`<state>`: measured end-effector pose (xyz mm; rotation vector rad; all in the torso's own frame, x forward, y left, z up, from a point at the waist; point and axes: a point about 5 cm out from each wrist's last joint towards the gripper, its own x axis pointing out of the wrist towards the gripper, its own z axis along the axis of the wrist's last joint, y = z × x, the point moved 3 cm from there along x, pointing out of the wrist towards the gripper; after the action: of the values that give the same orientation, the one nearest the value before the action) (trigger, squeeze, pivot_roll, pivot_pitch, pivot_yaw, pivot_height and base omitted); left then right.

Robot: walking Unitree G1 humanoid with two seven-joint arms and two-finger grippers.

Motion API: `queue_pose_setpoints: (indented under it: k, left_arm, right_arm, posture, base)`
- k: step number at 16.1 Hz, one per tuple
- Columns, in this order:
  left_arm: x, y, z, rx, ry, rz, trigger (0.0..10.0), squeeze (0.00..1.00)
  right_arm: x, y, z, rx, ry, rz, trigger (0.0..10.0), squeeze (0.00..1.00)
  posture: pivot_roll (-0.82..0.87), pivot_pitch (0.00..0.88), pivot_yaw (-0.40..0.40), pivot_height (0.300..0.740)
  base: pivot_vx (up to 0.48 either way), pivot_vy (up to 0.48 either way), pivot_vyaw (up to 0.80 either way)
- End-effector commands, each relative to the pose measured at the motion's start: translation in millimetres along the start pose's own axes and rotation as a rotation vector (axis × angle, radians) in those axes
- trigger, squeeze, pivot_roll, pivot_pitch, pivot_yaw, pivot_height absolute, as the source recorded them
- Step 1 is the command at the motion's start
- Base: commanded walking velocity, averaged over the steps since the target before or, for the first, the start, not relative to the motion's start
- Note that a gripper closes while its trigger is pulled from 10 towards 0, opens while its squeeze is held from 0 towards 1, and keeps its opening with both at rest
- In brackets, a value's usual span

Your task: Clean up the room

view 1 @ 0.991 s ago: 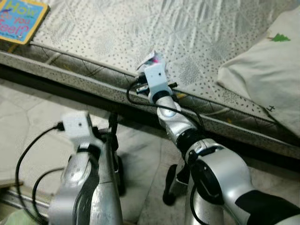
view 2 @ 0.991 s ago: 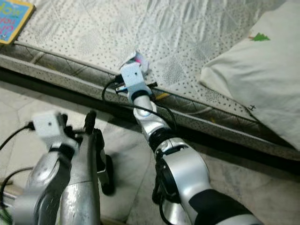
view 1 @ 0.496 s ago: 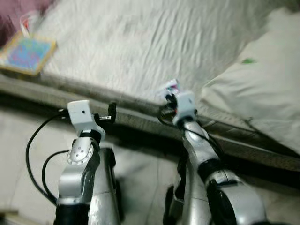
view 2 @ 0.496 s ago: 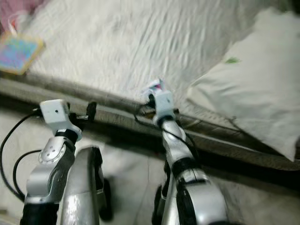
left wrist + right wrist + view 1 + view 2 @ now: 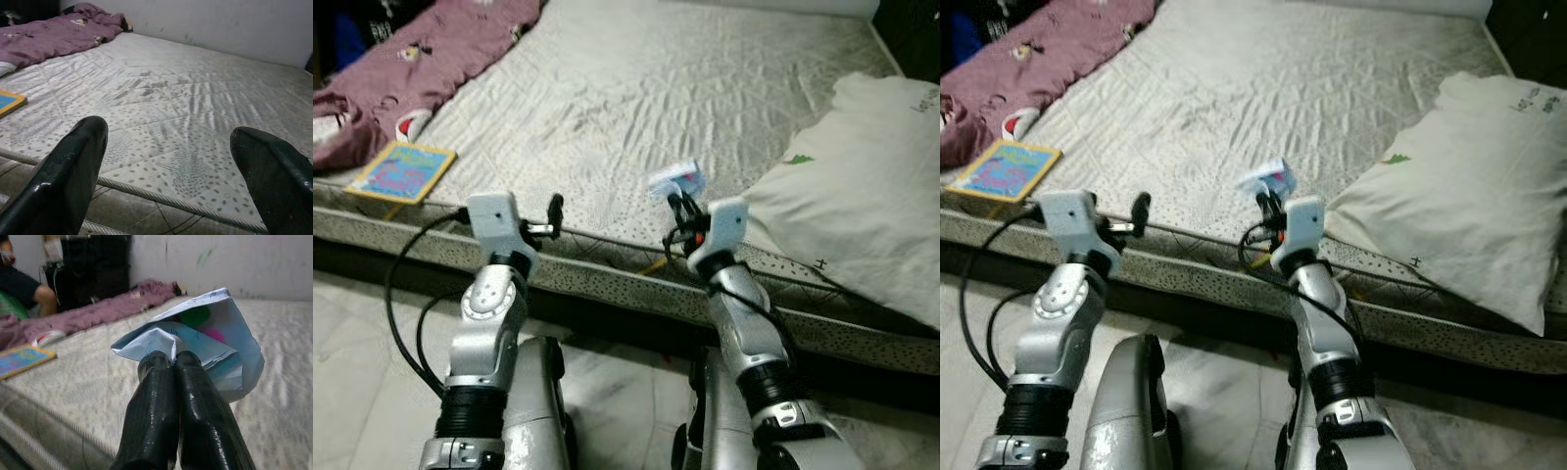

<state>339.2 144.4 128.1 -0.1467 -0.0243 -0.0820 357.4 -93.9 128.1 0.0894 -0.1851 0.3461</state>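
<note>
Right end effector (image 5: 175,363) pinched closed on crumpled wrapper (image 5: 195,340) above the bed (image 5: 607,88) edge, light, thin, crushable, best held by its folded corner; left end effector (image 5: 171,166) wide open, empty.

Both my silver arms are raised in front of me, forearms angled up and forward. My right end effector (image 5: 172,363) has its two black fingers pressed together, pinching a crumpled wrapper (image 5: 205,342) at its edge, held up above my wrist. My left end effector (image 5: 168,161) is level with it on my other side, its fingers (image 5: 73,176) spread wide apart with nothing between them.
</note>
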Motion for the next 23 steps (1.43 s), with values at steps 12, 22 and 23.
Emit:
queue_pose_setpoints:
  k: [12,22,23]
  left_arm:
    - [11.2,7.8,5.4,0.009,-0.048,0.002,10.0,0.00]
    - [15.1,3.7,5.1,0.010,-0.053,-0.021,10.0,0.00]
    - [15.9,3.6,3.9,0.014,-0.052,-0.013,10.0,0.00]
  right_arm:
    - [6.0,2.9,15.6,0.023,-0.025,0.012,10.0,0.00]
    - [1.7,-5.5,10.6,0.030,-0.007,-0.040,10.0,0.00]
    - [1.9,-7.3,10.5,0.025,-0.004,-0.042,10.0,0.00]
  posture:
    - [0.05,0.000,0.025,0.687]
    - [0.05,0.000,0.039,0.740]
    - [0.04,0.000,0.038,0.740]
  base:
    - [0.000,0.000,0.00]
    - [0.000,0.000,0.00]
    - [0.000,0.000,0.00]
